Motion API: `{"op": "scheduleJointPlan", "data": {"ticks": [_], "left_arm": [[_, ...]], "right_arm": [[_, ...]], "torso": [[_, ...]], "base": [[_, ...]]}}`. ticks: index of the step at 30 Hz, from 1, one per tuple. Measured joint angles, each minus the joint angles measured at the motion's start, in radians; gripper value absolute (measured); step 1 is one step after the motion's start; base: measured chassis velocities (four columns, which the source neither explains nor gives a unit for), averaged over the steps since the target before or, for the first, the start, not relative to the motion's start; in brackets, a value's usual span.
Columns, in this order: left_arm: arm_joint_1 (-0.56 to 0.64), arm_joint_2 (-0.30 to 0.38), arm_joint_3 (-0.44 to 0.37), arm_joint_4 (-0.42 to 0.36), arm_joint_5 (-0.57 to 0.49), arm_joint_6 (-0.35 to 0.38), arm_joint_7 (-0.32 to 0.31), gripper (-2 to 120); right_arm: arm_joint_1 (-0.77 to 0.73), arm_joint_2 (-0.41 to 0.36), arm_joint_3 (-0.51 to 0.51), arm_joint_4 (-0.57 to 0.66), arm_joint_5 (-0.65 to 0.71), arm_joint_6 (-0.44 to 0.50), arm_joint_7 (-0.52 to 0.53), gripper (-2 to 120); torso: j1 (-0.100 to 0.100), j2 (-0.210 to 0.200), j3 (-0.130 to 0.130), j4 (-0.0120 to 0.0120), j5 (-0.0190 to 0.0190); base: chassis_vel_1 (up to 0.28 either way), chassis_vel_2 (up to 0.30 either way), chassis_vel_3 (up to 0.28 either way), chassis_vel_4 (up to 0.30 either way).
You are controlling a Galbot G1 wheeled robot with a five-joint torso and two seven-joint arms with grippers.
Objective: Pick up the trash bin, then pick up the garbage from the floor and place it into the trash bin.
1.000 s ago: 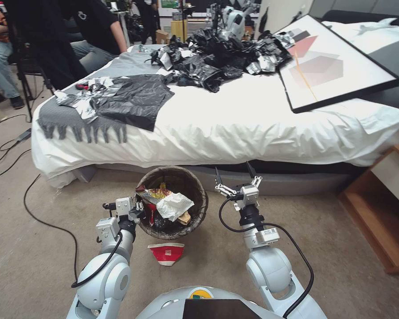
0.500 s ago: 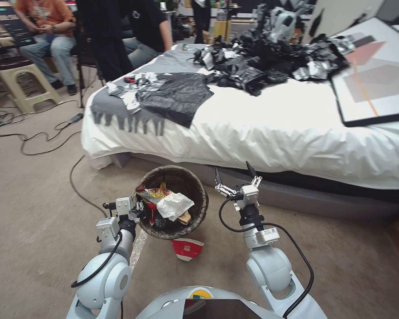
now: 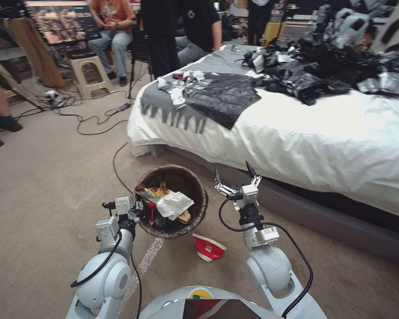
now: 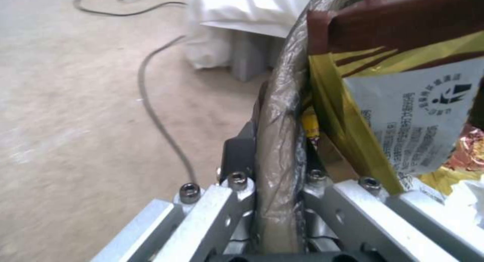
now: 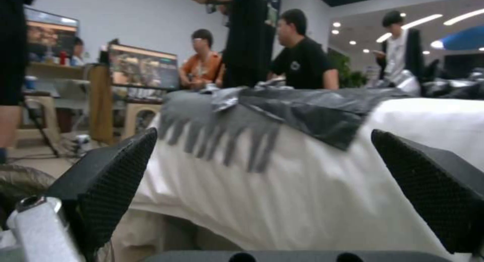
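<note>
The trash bin (image 3: 202, 195), lined with a dark brown bag, hangs off the floor in front of me. My left gripper (image 3: 137, 210) is shut on the near-left part of its rim. In the left wrist view the fingers (image 4: 237, 156) clamp the bagged rim (image 4: 277, 114). Inside the bin lie a yellow snack wrapper (image 3: 157, 193) (image 4: 403, 103) and a white tissue (image 3: 174, 204). A crushed red-and-white paper cup (image 3: 208, 248) lies on the carpet just below the bin's right side. To the right of the bin my right gripper (image 3: 234, 172) (image 5: 262, 167) points up, open and holding nothing.
A bed with a white sheet (image 3: 323, 133) runs along the right, close behind the right gripper, with black plastic bags (image 3: 226, 95) on top. Cables (image 3: 115, 164) trail over the carpet at the left. A stool (image 3: 86, 66) and seated people are far back left.
The whole view has swung to the left, so the bed and the cup sit farther right in the picture. Both arms and the held bin keep the same pose.
</note>
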Motion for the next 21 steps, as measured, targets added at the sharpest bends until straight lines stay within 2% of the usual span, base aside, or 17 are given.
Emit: {"op": "scheduleJointPlan", "data": {"ticks": [11, 16, 19, 21], "left_arm": [[0.001, -0.001, -0.002, 0.0, 0.003, -0.013, 0.0, 4], [0.0, -0.001, -0.001, 0.0, 0.002, -0.015, -0.001, 4], [-0.002, 0.001, -0.002, 0.0, -0.002, -0.016, -0.001, 4], [-0.004, 0.002, -0.003, 0.0, -0.006, -0.016, -0.002, 4]], "right_arm": [[-0.003, 0.002, 0.003, 0.003, 0.001, 0.002, -0.001, 100], [-0.006, 0.001, 0.009, 0.005, 0.001, -0.001, -0.002, 100], [-0.011, -0.002, 0.025, 0.011, -0.001, -0.029, -0.002, 100], [-0.02, -0.012, 0.047, 0.016, -0.001, -0.096, -0.001, 100]], "torso": [[0.0, 0.0, 0.0, 0.0005, 0.0], [0.0, 0.0, 0.0, 0.0, 0.0], [0.0, 0.0, 0.0, -0.0004, 0.0], [0.0, 0.0, 0.0, -0.0001, 0.0001]], "base": [[0.118, 0.123, 0.111, 0.121], [0.032, 0.023, 0.024, 0.028], [0.0, 0.0, 0.0, 0.0], [0.0, 0.0, 0.0, 0.0]]}}
